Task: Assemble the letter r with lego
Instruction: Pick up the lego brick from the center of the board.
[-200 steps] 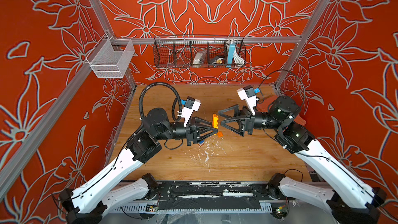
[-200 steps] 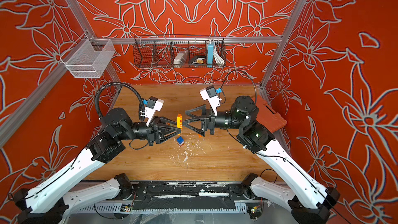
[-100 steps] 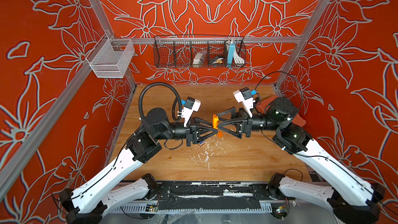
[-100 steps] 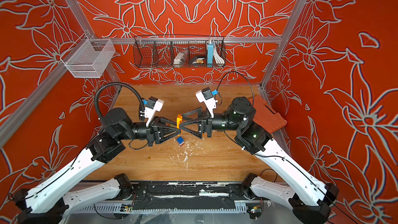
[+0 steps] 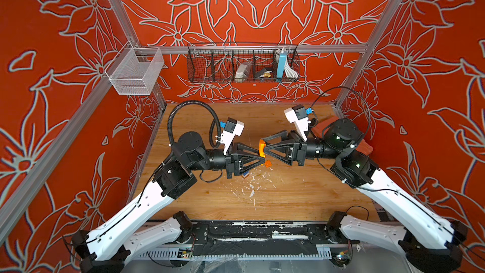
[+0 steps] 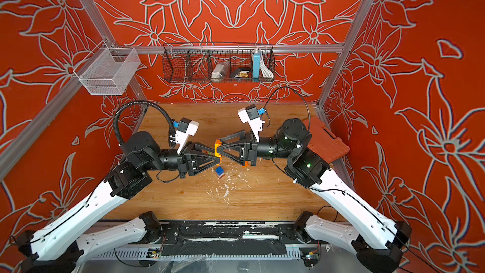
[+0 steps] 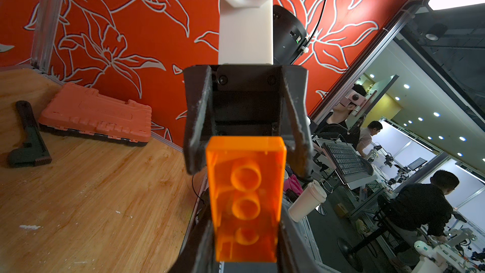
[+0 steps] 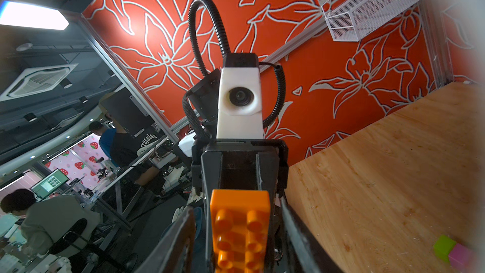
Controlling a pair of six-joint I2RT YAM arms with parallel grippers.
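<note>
Entry 1: orange lego brick [image 5: 261,145], held in mid-air over the centre of the wooden table [image 5: 288,195], studs facing right.

Left gripper [image 5: 263,159]: clamped on the brick's near end.

Right gripper [image 5: 264,145]: 2 jaws apart, flanking the far end, a gap on each side.

Risk, as I judged it: an off-centre squeeze could twist the brick loose and drop it beside the blue brick [image 6: 220,172] below.

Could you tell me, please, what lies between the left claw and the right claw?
An orange lego brick: the left claw grips one end, and the open right claw flanks the other. Both wrist views show it.
</note>
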